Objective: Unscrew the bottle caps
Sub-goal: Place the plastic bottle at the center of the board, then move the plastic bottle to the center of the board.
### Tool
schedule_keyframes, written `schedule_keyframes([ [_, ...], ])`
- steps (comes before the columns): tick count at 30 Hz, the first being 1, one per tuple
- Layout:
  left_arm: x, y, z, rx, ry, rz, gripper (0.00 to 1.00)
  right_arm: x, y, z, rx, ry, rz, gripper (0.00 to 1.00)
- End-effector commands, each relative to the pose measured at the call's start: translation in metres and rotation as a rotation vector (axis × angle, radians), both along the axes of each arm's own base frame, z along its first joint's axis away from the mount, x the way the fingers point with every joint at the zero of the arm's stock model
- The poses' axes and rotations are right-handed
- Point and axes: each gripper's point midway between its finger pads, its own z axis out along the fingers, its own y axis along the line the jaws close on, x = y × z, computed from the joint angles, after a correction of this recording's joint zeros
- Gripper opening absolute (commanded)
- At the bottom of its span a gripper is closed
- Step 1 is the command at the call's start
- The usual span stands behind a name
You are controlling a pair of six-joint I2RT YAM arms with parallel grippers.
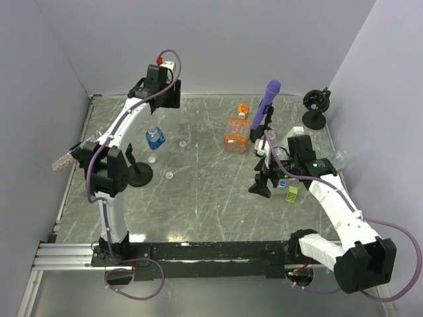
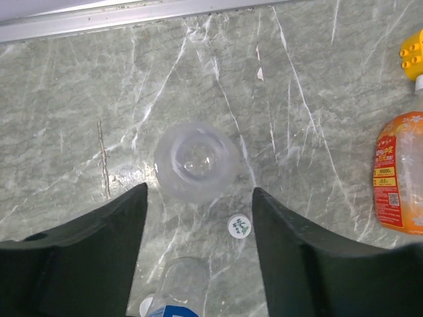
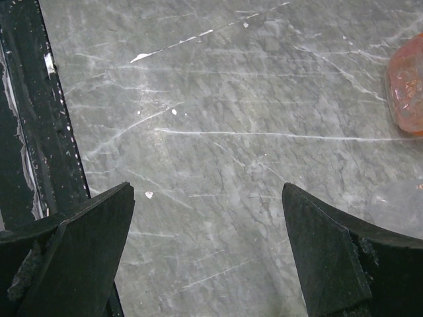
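Note:
My left gripper (image 1: 164, 99) hangs high over the far left of the table, open and empty (image 2: 199, 191). Below it stands a plain clear bottle (image 2: 197, 162), seen end-on. A white cap (image 2: 239, 226) lies just in front of it, and the blue-label bottle (image 2: 175, 290) is nearer. In the top view the blue-label bottle (image 1: 155, 137) has loose white caps (image 1: 183, 143) around it. The squarish orange bottle (image 1: 236, 135) lies mid-table (image 2: 396, 172). My right gripper (image 1: 264, 179) is open and empty over bare table (image 3: 208, 191).
A black stand (image 1: 139, 173) is by the left arm and another (image 1: 316, 105) at the far right. The purple stick (image 1: 268, 99) stands behind the right gripper. A yellow-green block (image 1: 292, 193) lies beside it. Clear bottles lie at the left (image 1: 66, 158) and right (image 1: 340, 157) edges.

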Motion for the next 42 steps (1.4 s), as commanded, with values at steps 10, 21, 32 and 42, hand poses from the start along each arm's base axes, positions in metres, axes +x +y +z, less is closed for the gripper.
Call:
schedule_keyframes([
  [10, -0.016, -0.001, 0.094, -0.077, -0.158, -0.026, 0.78, 0.004, 0.000, 0.000, 0.003, -0.025, 0.000, 0.99],
  [21, -0.036, 0.000, 0.121, -0.099, -0.188, -0.051, 0.81, 0.006, -0.002, -0.002, -0.006, -0.031, -0.007, 0.99],
  [32, -0.075, 0.000, 0.162, -0.157, -0.256, -0.106, 0.93, 0.007, -0.003, -0.002, -0.013, -0.041, -0.008, 0.99],
  [42, -0.171, -0.011, 0.195, -0.382, -0.352, -0.244, 0.97, 0.011, -0.017, 0.008, 0.026, -0.092, -0.049, 0.99],
])
